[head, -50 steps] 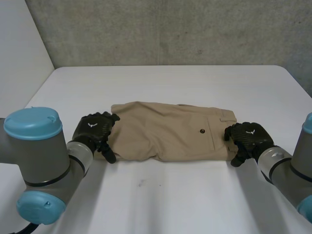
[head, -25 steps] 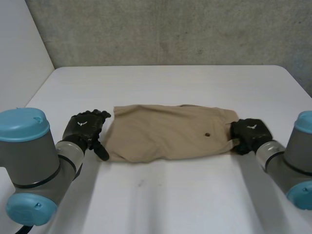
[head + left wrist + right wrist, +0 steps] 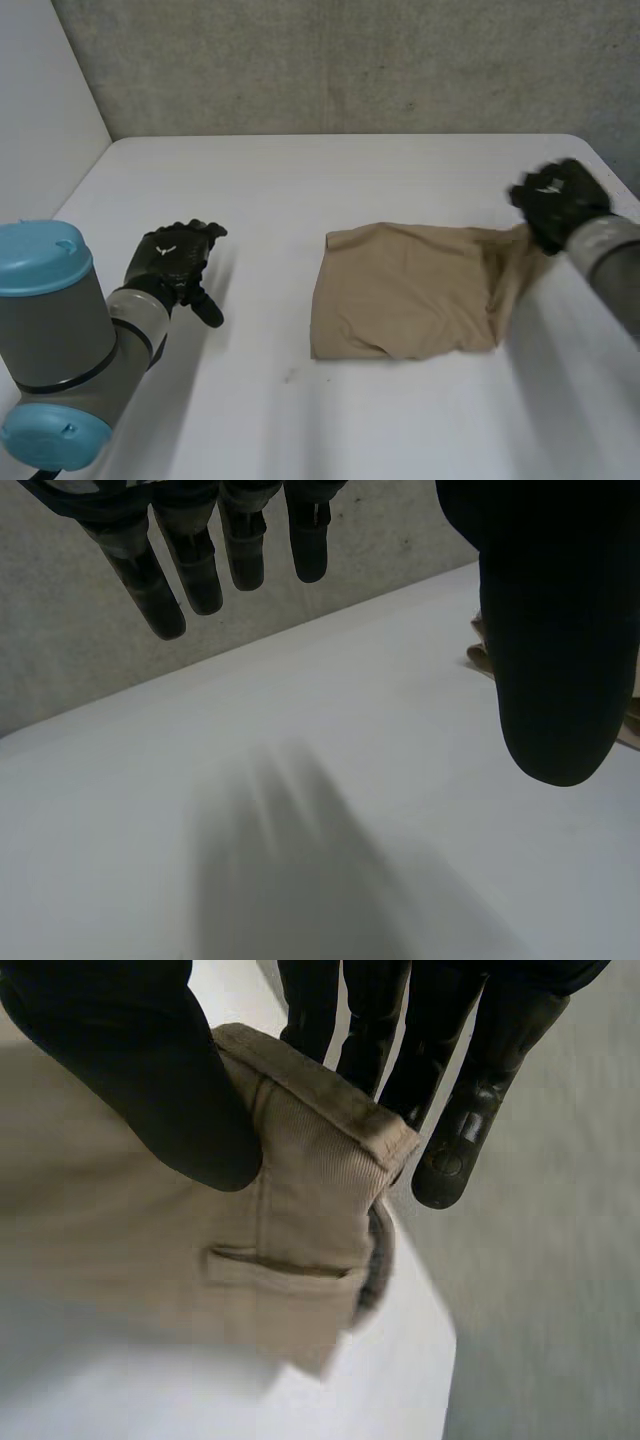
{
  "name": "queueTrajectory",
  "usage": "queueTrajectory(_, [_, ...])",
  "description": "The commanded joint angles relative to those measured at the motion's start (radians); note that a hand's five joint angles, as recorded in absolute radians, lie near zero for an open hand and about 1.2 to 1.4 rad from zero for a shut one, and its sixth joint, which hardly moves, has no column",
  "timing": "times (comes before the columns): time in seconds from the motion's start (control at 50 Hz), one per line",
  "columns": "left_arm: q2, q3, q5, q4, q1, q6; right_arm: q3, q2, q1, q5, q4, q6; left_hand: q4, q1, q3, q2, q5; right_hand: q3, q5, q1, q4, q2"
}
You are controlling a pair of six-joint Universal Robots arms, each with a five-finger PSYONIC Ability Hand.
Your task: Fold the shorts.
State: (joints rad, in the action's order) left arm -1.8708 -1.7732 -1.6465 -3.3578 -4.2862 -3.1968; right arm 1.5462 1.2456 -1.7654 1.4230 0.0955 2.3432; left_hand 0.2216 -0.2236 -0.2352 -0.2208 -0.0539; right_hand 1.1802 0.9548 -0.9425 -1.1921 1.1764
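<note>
Roughly midway: the shorts [image 3: 405, 300] lie rumpled on the worktop [image 3: 300, 180], right of centre, the right hand [image 3: 555, 195] pinching their raised waistband end (held off the surface). The left hand [image 3: 172, 258] is relaxed and empty. The final fold looks undone.

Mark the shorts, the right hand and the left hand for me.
shorts [image 3: 400, 305]: head view, flat middle of the tan cloth.
right hand [image 3: 558, 200]: head view, back of the hand pinching the waistband.
left hand [image 3: 172, 258]: head view, back of the open hand, apart from the cloth.
</note>
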Motion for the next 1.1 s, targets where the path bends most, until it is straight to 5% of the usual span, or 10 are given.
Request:
queueTrajectory(0.02, [0.002, -0.006, -0.001, 0.000, 0.006, 0.000, -0.063, -0.090, -0.289, -0.230, -0.006, -0.109, -0.032, 0.034, 0.045, 0.031, 0.038, 0.216, 0.267, -0.454, -0.204, 0.220])
queueTrajectory(0.12, [0.006, -0.006, -0.004, 0.003, 0.008, 0.000, -0.046, -0.187, -0.404, -0.371, -0.063, -0.235, -0.032, 0.034, 0.045, 0.031, 0.038, 0.216, 0.267, -0.454, -0.204, 0.220])
queueTrajectory(0.18, [0.016, -0.006, -0.003, 0.003, 0.006, 0.000, -0.046, -0.209, -0.404, -0.374, -0.129, -0.266, -0.032, 0.034, 0.045, 0.031, 0.038, -0.443, -0.392, 0.205, 0.455, -0.439])
queueTrajectory(0.3, [0.041, 0.001, 0.004, 0.005, 0.011, -0.002, -0.070, -0.176, -0.393, -0.377, -0.148, -0.174, -0.029, 0.031, 0.042, 0.028, 0.035, -0.898, -0.847, 0.660, 0.910, -0.894])
queueTrajectory(0.36, [0.045, 0.018, 0.005, 0.003, 0.022, -0.005, -0.090, -0.118, -0.332, -0.374, -0.140, 0.035, -0.023, 0.025, 0.036, 0.022, 0.030, -1.006, -0.955, 0.768, 1.018, -1.002])
queueTrajectory(0.46, [0.039, 0.136, 0.005, 0.008, 0.089, -0.002, -0.103, 0.018, -0.238, -0.333, -0.070, 0.454, -0.014, 0.016, 0.028, 0.013, 0.021, -1.006, -0.955, 0.768, 1.018, -1.002])
queueTrajectory(0.56, [-0.040, 0.271, 0.004, 0.014, 0.187, 0.037, -0.116, 0.029, -0.190, -0.242, -0.036, 0.648, -0.005, 0.007, 0.019, 0.004, 0.012, -1.006, -0.955, 0.768, 1.018, -1.002])
queueTrajectory(0.74, [-0.347, 0.575, -0.004, 0.175, 0.324, 0.143, -0.187, -0.132, -0.195, -0.101, -0.163, 0.558, -0.002, 0.004, 0.016, 0.001, 0.009, -1.006, -0.955, 0.768, 1.018, -1.002])
queueTrajectory(0.88, [-0.494, 0.652, -0.047, 0.244, 0.327, 0.137, -0.205, -0.256, -0.197, -0.038, -0.174, 0.527, 0.007, -0.005, 0.007, -0.007, 0.000, -1.006, -0.955, 0.768, 1.018, -1.002])
queueTrajectory(1.1, [-0.516, 0.598, -0.093, 0.307, 0.289, 0.132, -0.201, -0.328, -0.197, -0.038, -0.175, 0.498, 0.007, -0.005, 0.007, -0.007, 0.000, -1.006, -0.955, 0.768, 1.018, -1.002])
